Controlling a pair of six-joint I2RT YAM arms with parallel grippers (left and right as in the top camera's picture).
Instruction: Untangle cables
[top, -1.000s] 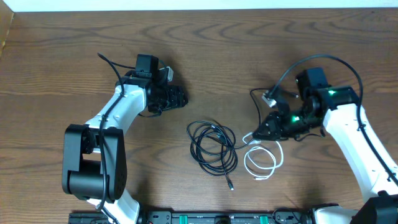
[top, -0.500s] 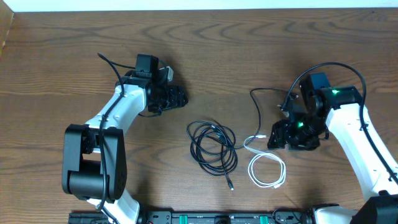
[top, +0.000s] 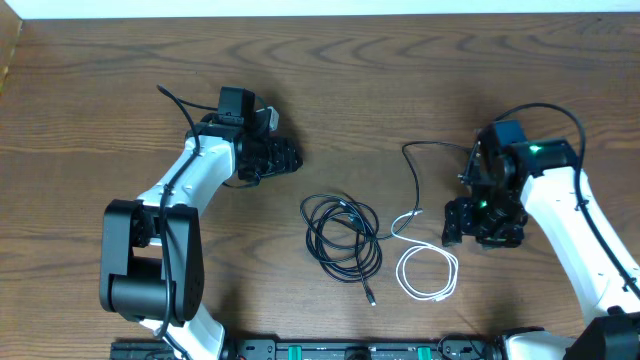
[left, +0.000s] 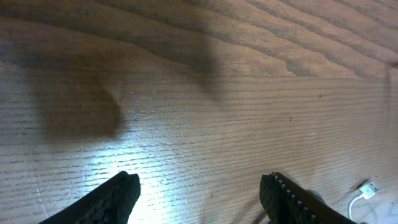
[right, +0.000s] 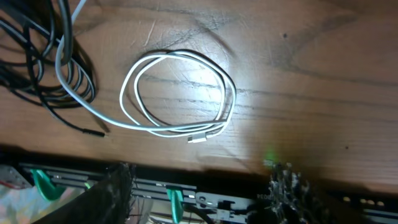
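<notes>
A white cable (top: 428, 272) lies in a loose coil near the front edge, its tail running up to a plug (top: 416, 213). A long black cable (top: 343, 237) is coiled just left of it, touching that tail. In the right wrist view the white coil (right: 177, 93) lies flat, with the black loops (right: 37, 68) at top left. My right gripper (top: 482, 230) (right: 199, 199) hangs open and empty, right of the white coil. A thin black strand (top: 412, 170) curves from the right arm toward the white plug. My left gripper (top: 285, 158) (left: 202, 199) stands open over bare wood.
The table's front edge and a black rail with green clips (right: 205, 199) lie just beyond the white coil. A white plug (left: 368, 188) shows at the lower right of the left wrist view. Thicker black wires (top: 545, 110) loop off the right arm.
My right gripper opened and let go of the white cable, then drew back to the right. The white coil settled flat nearer the front edge. The left arm has not moved.
</notes>
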